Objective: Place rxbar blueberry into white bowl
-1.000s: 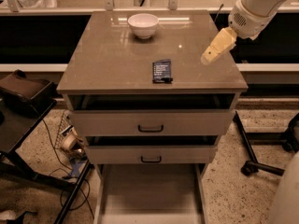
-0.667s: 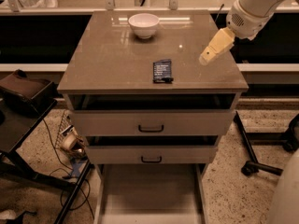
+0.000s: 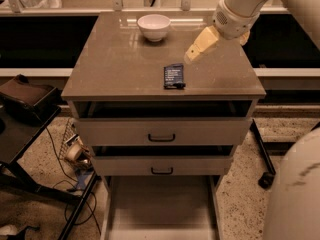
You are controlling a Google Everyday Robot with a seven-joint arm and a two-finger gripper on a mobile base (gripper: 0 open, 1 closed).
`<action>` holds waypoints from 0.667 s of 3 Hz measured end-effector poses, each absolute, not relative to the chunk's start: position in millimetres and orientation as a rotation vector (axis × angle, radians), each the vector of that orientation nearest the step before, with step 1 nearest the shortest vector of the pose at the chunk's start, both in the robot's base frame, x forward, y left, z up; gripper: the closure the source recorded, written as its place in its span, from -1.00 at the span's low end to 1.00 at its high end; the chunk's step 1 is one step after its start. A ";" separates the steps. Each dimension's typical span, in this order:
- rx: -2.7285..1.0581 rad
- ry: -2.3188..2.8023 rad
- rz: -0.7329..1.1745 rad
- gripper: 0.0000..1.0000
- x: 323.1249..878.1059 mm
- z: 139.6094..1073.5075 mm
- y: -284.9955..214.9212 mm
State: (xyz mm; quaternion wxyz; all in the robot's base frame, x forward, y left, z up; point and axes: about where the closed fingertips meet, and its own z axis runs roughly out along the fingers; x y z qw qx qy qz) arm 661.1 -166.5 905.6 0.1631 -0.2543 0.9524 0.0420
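Cabinet top: rxbar blueberry lies ungrasped; gripper hovers just beside it, grip open; approach step; next, likely descend squarely over it.

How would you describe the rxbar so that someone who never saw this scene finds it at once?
Look at the brown top of the drawer cabinet. The rxbar lies flat near its front edge, nearer the camera than the white bowl, and the gripper hovers over the top just to its right. It is the only dark, flat rectangle there, with pale text.
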 end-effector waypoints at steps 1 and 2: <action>-0.685 2.730 0.139 -1.00 667.9 899.9 -153.6; -0.619 2.771 0.043 -1.00 670.6 897.3 -137.1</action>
